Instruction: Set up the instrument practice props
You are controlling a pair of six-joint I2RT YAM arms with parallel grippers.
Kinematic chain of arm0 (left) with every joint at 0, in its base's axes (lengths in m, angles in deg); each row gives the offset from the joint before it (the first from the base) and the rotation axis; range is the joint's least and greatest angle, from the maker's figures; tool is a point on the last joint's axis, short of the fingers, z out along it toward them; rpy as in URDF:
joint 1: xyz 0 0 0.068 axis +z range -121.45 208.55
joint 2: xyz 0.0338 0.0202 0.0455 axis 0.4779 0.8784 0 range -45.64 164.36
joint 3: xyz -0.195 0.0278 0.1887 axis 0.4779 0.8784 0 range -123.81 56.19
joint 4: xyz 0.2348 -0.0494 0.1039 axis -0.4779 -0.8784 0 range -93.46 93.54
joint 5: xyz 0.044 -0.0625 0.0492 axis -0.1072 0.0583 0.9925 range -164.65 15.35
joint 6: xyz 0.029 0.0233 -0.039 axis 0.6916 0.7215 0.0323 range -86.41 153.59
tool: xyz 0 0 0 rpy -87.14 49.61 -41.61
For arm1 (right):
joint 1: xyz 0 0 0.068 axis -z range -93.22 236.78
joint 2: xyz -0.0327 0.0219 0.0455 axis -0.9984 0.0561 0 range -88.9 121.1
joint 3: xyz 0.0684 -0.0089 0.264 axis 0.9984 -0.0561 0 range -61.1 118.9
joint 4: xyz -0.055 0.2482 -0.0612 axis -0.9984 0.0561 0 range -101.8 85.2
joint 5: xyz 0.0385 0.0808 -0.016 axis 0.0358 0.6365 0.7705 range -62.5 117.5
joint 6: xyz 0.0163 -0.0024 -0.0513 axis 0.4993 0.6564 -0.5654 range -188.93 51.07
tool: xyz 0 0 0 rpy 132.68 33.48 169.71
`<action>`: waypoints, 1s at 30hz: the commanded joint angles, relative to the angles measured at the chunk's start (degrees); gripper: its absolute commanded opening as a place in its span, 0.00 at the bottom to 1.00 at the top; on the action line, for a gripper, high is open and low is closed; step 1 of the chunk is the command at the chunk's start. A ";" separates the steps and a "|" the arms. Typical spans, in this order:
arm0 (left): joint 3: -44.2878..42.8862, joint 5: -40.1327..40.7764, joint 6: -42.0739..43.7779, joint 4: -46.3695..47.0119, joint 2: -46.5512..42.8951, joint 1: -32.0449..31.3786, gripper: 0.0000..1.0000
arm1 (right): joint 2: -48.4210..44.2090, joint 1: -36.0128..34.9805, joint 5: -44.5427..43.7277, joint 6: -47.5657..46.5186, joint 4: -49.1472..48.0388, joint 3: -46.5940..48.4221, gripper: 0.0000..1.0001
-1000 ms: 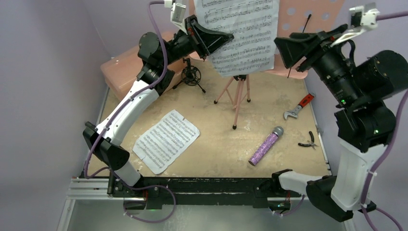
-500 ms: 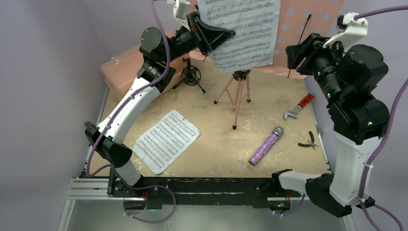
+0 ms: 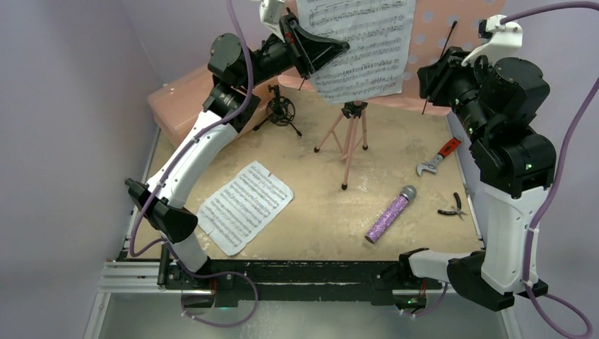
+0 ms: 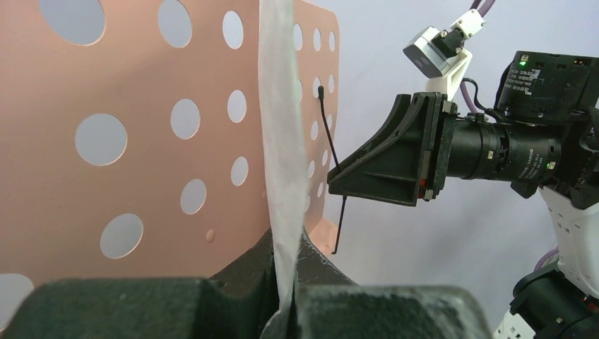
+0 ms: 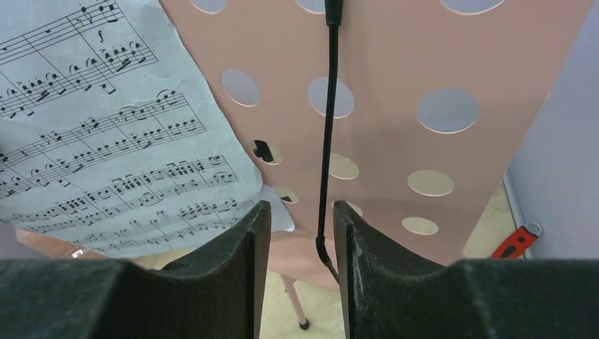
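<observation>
The pink music stand (image 3: 452, 28) stands at the back on thin tripod legs (image 3: 349, 145). My left gripper (image 3: 339, 49) is shut on the left edge of one sheet-music page (image 3: 360, 49) and holds it upright in front of the perforated desk (image 4: 141, 141). That page is edge-on in the left wrist view (image 4: 281, 141). My right gripper (image 3: 424, 74) is open at the desk's right side, and the stand's thin black wire arm (image 5: 328, 141) hangs between its fingers, near the right one. The second page (image 3: 244, 205), the glittery purple microphone (image 3: 390, 213) and the black mini tripod (image 3: 281, 111) are on the table.
A big pink case (image 3: 187, 99) lies at the back left behind the left arm. A red-handled wrench (image 3: 439, 157) and small pliers (image 3: 452, 206) lie along the table's right edge. Purple walls close in both sides.
My right gripper has swung in toward the stand's right side and its jaws have narrowed around the wire arm. My left gripper has nudged the held page slightly up and right.
</observation>
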 commanded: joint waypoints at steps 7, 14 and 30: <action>-6.42 0.16 1.37 -1.22 2.69 -1.59 0.00 | 0.20 0.28 -2.62 -3.05 -5.63 0.66 0.36; -8.70 0.07 2.79 -2.04 4.28 -2.53 0.00 | 0.00 0.28 -2.25 -3.29 -8.11 -1.14 0.27; -11.74 -0.14 3.39 -1.71 6.31 -3.29 0.00 | -1.89 0.23 -0.85 -5.33 -9.61 -3.85 0.00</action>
